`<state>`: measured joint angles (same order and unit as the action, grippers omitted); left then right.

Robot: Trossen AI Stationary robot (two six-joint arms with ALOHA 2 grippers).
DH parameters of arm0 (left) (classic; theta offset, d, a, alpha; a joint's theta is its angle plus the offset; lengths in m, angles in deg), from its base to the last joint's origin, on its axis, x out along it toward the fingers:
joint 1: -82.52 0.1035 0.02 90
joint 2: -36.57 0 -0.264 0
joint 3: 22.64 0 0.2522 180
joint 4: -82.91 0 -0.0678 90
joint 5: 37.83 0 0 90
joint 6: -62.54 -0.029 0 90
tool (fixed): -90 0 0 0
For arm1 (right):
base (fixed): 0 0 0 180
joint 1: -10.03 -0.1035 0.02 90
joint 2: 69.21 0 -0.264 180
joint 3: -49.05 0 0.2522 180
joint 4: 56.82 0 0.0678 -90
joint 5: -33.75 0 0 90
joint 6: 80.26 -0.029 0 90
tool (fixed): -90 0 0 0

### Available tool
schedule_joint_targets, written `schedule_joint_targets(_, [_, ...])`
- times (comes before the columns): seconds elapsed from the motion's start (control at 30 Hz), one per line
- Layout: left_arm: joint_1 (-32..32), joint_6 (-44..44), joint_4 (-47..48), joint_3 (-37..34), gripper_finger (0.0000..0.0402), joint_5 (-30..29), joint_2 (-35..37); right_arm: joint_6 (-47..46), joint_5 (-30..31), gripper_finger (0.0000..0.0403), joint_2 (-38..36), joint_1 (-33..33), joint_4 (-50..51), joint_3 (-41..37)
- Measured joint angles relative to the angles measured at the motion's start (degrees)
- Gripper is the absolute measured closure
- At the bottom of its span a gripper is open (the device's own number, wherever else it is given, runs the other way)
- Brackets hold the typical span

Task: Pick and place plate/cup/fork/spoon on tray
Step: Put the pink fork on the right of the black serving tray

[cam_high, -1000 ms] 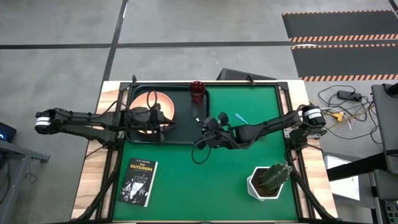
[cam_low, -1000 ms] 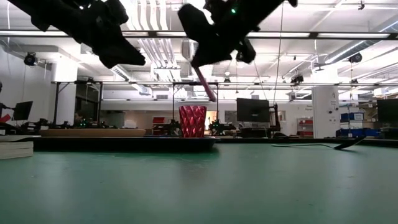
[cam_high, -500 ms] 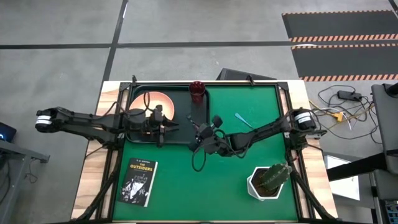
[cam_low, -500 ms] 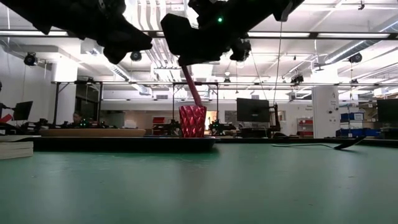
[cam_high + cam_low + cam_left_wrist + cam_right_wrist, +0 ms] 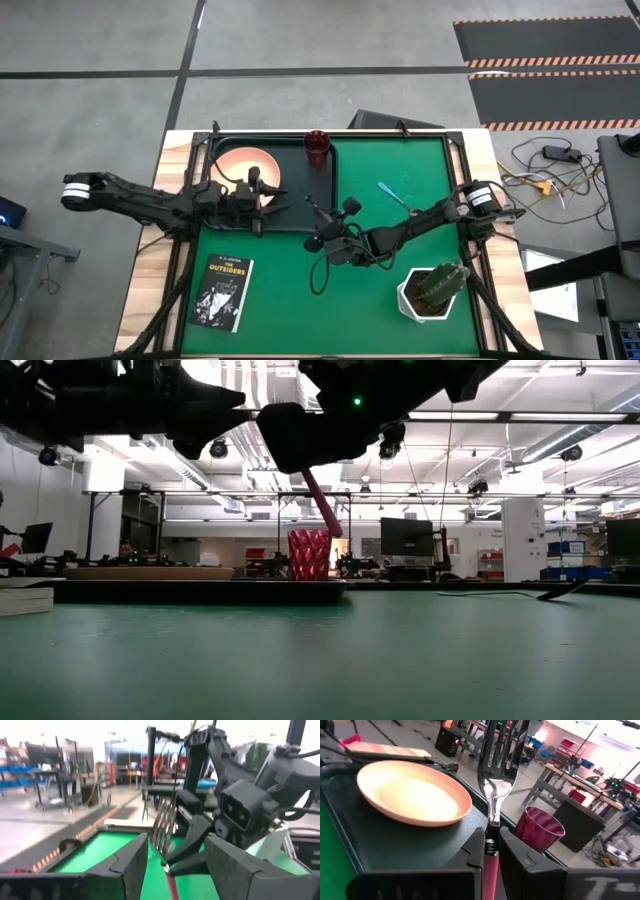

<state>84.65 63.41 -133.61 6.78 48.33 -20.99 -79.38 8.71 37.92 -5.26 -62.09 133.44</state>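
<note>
My right gripper (image 5: 328, 224) is shut on the fork (image 5: 495, 780), above the tray's (image 5: 290, 215) near right part. The fork's silver tines point up above the fingers. Its pink handle (image 5: 322, 505) slants down below the gripper in the low view. My left gripper (image 5: 274, 200) is open and empty above the tray. It faces the fork's tines (image 5: 162, 825). The peach plate (image 5: 243, 164) lies in the tray's far left part. The maroon cup (image 5: 317, 147) stands at its far right corner. The teal-handled spoon (image 5: 393, 194) lies on the green mat. My right gripper pinches the fork between its two fingers at the top of the pink handle (image 5: 490, 854), just below the metal neck. The fingers lie across the fork. The fork is lifted clear of the tray and tilted, tines toward the plate.
A book (image 5: 222, 292) lies on the mat (image 5: 380, 280) at the near left. A white pot with a cactus (image 5: 432, 290) stands at the near right. The two grippers are close together over the tray.
My right gripper has carried the fork toward the table's near edge and a little left, and the fork's tilt has changed. My left gripper has risen a little and turned.
</note>
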Motion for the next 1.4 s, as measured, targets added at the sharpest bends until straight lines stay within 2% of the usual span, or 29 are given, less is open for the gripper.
schedule_joint_targets(0.1, [0.0,-0.3,-7.9,-1.2,0.0224,0.0,-3.8,-0.2,-0.5,0.038,0.1,0.0,-0.8,0.0])
schedule_joint_targets(0.33, [0.0,0.3,-14.6,0.5,0.0224,-0.1,-13.6,4.2,-2.5,0.038,0.0,0.0,-7.0,0.1])
schedule_joint_targets(0.57, [0.0,2.8,-24.2,1.4,0.0224,-0.2,-20.8,6.4,-2.6,0.038,0.0,0.0,-7.0,0.9])
schedule_joint_targets(0.7, [0.0,6.1,-30.3,1.9,0.023,-2.6,-23.8,6.6,-2.5,0.038,0.0,0.2,-7.0,1.0])
schedule_joint_targets(0.93, [0.0,6.2,-33.4,5.3,0.03,-2.8,-28.1,6.2,-2.3,0.038,0.0,0.3,-6.4,1.0])
schedule_joint_targets(1.13, [-0.8,6.1,-33.5,6.6,0.0389,-9.5,-29.7,6.2,-1.9,0.0383,0.0,0.3,-6.3,1.2])
schedule_joint_targets(1.4, [-0.7,6.3,-32.8,6.4,0.04,-11.4,-28.7,5.4,-2.2,0.0375,0.0,0.6,-6.6,1.4])
